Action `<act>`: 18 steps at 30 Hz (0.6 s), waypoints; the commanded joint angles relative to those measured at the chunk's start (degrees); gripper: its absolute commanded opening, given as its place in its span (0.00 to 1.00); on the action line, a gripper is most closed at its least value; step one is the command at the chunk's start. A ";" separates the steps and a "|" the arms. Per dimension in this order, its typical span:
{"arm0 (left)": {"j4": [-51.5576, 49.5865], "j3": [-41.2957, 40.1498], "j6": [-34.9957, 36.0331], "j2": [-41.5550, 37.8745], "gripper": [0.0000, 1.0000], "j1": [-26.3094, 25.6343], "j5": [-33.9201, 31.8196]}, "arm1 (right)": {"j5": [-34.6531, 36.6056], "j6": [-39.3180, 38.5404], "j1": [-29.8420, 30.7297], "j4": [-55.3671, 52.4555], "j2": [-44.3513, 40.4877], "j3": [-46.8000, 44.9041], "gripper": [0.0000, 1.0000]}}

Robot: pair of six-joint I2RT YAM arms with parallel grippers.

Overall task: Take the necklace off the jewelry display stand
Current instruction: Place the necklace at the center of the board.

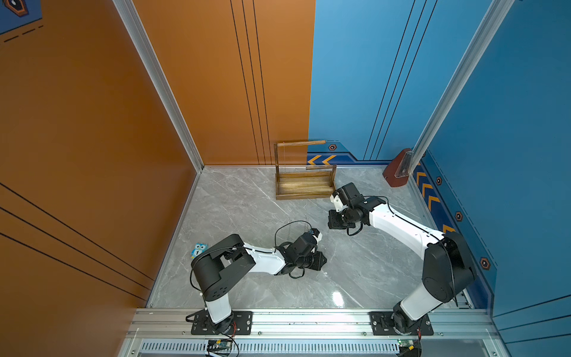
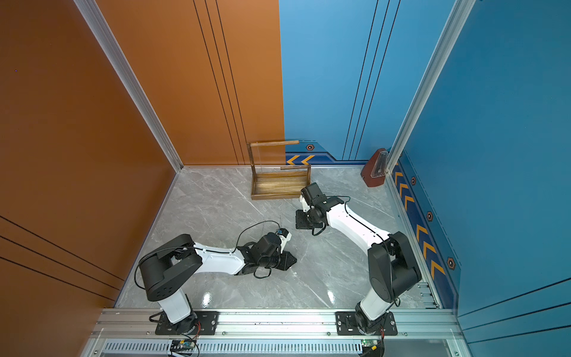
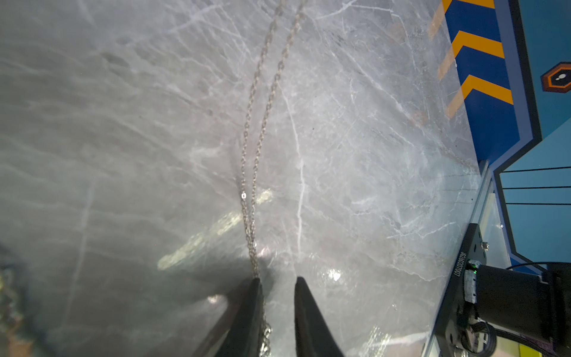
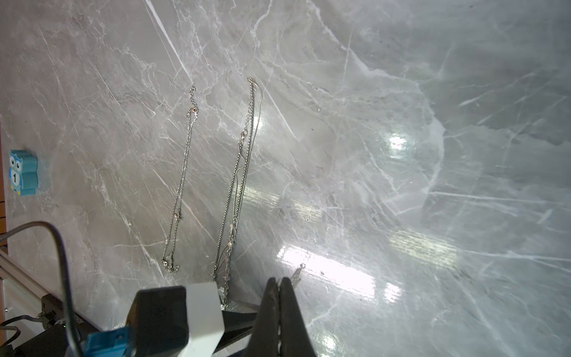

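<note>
Wooden jewelry display stand (image 1: 304, 195) upright (by wall (image 1: 216, 92)), silver necklace (image 3: 248, 173) doubled on tabletop (image 3: 370, 154)

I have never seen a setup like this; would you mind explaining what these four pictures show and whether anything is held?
It is a robot with two arms mounted at the near edge of a grey marble table. Two pictures come from two cameras overhead, looking down on everything. The other two come from small cameras on each arm's wrist, looking past its claw. At the back stands a wooden jewelry display stand. An owl block sits near the left arm. Silver chains lie stretched on the marble: a shorter necklace and a longer bundle. The left claw stands open, with a chain lying along one finger, not gripped. The right claw is shut. A scrap of chain shows by its tips, but I cannot tell whether it is pinched.
</note>
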 commanded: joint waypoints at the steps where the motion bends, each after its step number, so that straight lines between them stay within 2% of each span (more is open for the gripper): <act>1: -2.54 -0.89 0.34 -0.94 0.23 0.03 -2.57 | -0.18 -1.68 -0.39 -0.83 2.68 2.83 0.00; 14: -2.54 -3.41 0.09 -4.52 0.25 -0.57 -4.84 | 0.00 -2.65 -0.72 -2.43 14.70 12.61 0.00; 18: -2.50 -3.84 0.15 -5.33 0.27 -0.67 -5.04 | 1.13 -3.52 -0.80 -4.12 18.81 16.23 0.03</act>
